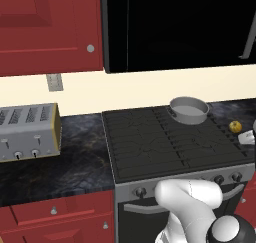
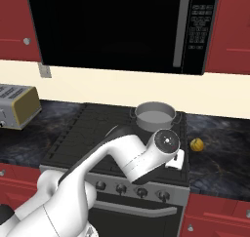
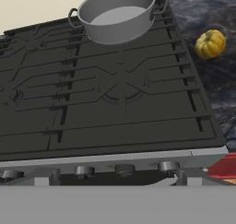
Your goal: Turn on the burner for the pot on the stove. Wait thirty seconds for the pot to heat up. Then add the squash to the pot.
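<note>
The grey pot [image 1: 189,110] [image 2: 154,115] [image 3: 117,13] stands on the rear right burner of the black stove [image 1: 150,137] [image 2: 83,133] [image 3: 92,103], and its pale inside holds nothing. No flame shows under it. The yellow squash [image 1: 235,126] [image 2: 197,144] [image 3: 210,44] lies on the dark counter just right of the stove. My gripper [image 2: 177,162] hovers over the stove's front right corner, above the row of dark knobs [image 3: 124,169] [image 2: 141,192]. It points toward the back, is open and holds nothing.
A silver toaster [image 1: 27,132] [image 2: 17,104] sits on the counter to the left. A black microwave [image 2: 112,26] hangs over the stove between red cabinets [image 1: 45,27]. My white arm [image 2: 122,153] reaches across the stove's front.
</note>
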